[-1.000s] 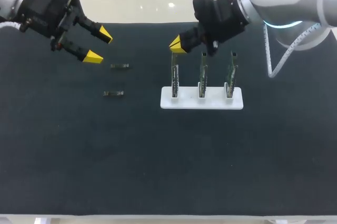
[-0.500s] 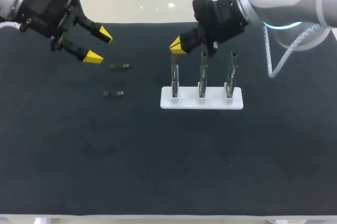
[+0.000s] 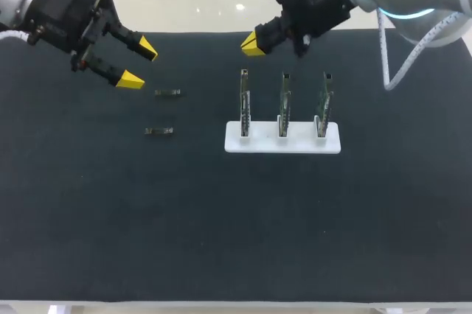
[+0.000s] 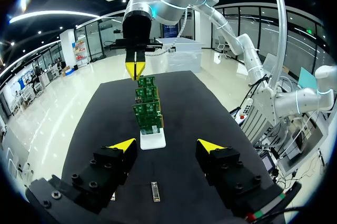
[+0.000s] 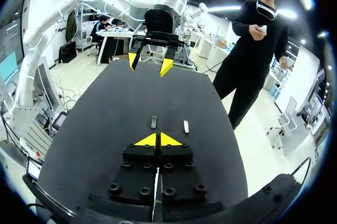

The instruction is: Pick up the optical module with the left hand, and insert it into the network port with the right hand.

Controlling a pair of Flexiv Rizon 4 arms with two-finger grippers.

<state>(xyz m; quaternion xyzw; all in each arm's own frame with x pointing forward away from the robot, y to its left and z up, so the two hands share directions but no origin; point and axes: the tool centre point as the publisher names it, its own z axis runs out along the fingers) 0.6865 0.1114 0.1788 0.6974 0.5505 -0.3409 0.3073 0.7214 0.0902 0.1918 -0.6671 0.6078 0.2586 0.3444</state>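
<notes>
Two small dark optical modules lie on the black mat, one (image 3: 169, 93) farther back and one (image 3: 159, 131) nearer the front; in the right wrist view the two modules (image 5: 154, 121) (image 5: 186, 126) lie ahead of the fingertips. My left gripper (image 3: 139, 64) hangs open above and left of them, holding nothing; in its wrist view one module (image 4: 154, 191) lies below, between the fingers of the left gripper (image 4: 166, 145). A white stand (image 3: 295, 141) holds three upright green boards (image 3: 244, 104) with ports. My right gripper (image 3: 252, 43) is shut and empty, high behind the leftmost board.
The black mat (image 3: 221, 225) covers the table. The stand sits right of centre, with its boards (image 4: 147, 109) lined up ahead of the left gripper in that wrist view. My right arm's cable (image 3: 391, 71) hangs over the mat's far right.
My right gripper has lifted up and back from just above the leftmost board toward the table's far edge. The left arm and both modules have stayed put.
</notes>
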